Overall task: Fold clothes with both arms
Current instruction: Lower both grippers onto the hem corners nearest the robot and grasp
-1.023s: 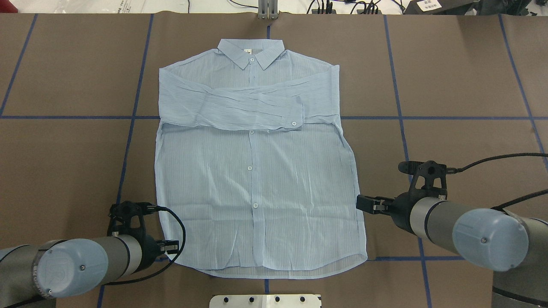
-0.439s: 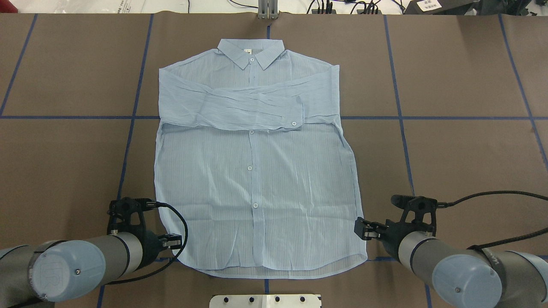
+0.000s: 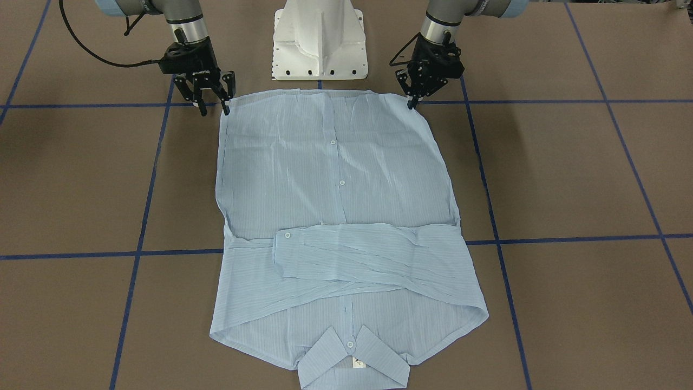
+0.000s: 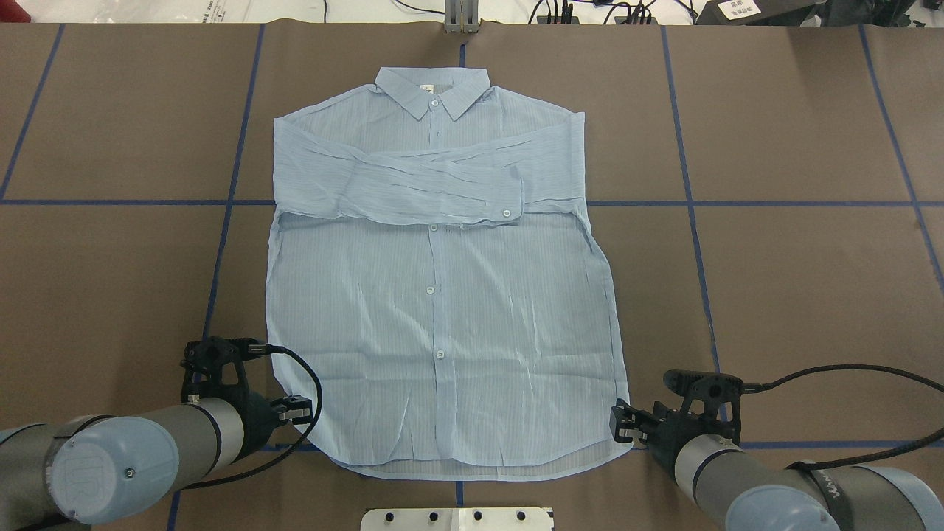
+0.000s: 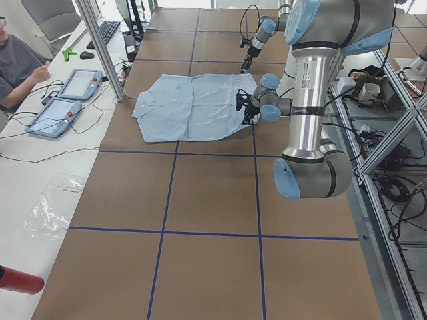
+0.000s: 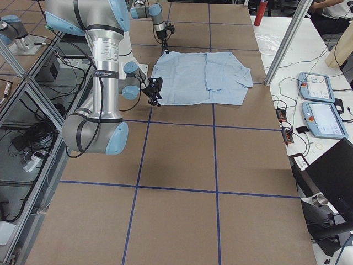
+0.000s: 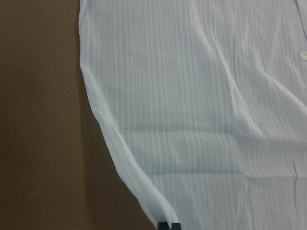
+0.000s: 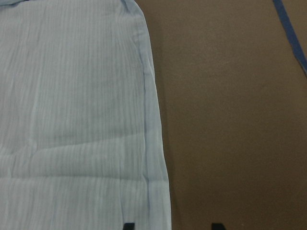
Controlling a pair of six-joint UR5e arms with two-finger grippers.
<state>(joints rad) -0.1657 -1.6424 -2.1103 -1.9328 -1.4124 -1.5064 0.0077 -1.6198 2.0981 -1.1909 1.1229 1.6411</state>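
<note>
The shirt [image 4: 442, 295] lies flat, front up, in the middle of the bench [image 4: 796, 258], collar at the far end and sleeves folded across the chest. The right tool [image 8: 172, 226] sits low at the near right hem corner, spread wide, straddling the side edge. The left tool [image 7: 169, 225] is at the near left corner, tips together at the cloth's edge; whether it pinches cloth I cannot tell.

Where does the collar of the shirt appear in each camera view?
Front-facing: collar at bottom centre.
Overhead: collar at top centre.
Exterior left: collar at the left end of the shirt.
Exterior right: collar at the shirt's right end.
Left wrist: not in view.
Right wrist: not in view.
Shared landmark: the folded sleeve lying across the chest.
</note>
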